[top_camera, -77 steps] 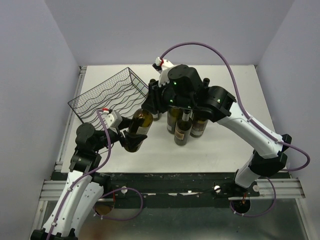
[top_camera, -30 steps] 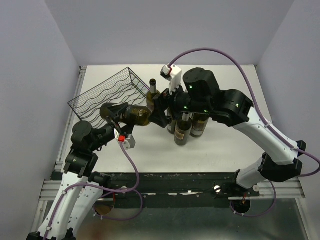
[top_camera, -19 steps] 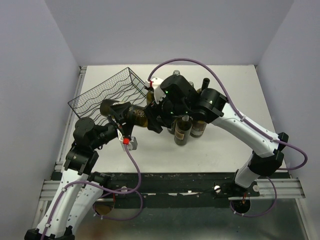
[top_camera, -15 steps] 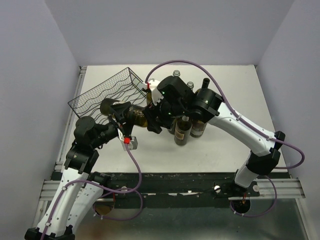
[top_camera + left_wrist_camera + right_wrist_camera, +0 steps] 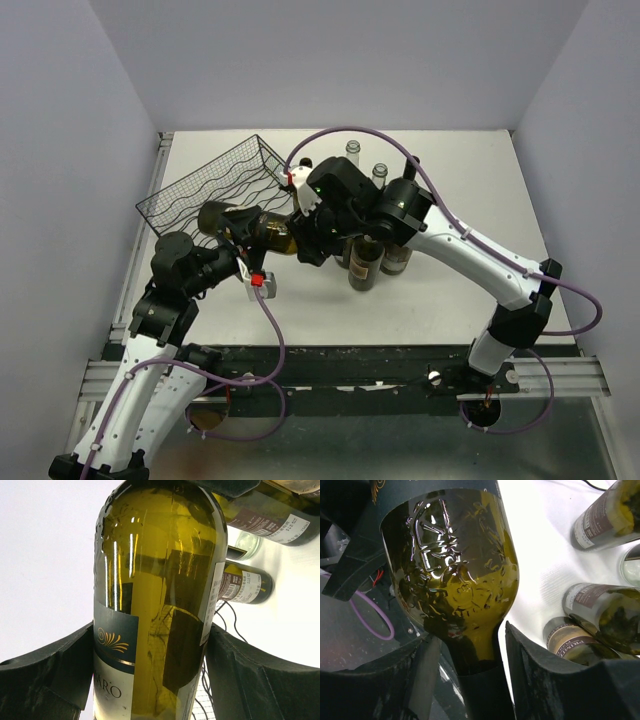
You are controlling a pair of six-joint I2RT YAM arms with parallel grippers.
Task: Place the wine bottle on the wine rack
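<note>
A green wine bottle (image 5: 262, 232) lies level in the air, its base toward the black wire wine rack (image 5: 215, 185) and its neck pointing right. My left gripper (image 5: 238, 238) is shut on the bottle's labelled body (image 5: 150, 580), with a finger (image 5: 55, 670) pressed against each side. My right gripper (image 5: 305, 238) straddles the neck (image 5: 477, 655) just below the shoulder. Its fingers (image 5: 540, 680) stand close on both sides, and a thin sliver of gap still shows. The rack holds no bottle.
Several more bottles stand in a cluster (image 5: 370, 260) just right of the right gripper, two with bare tops (image 5: 352, 148) behind it. They also lie close in the wrist views, bottles (image 5: 605, 520) and bottles (image 5: 245, 582). The rack sits at the table's far-left corner beside the wall.
My right arm has swung left and down onto the bottle's neck, and its jaws have opened wider. The left gripper has kept the bottle level and nearly still over the last second.
</note>
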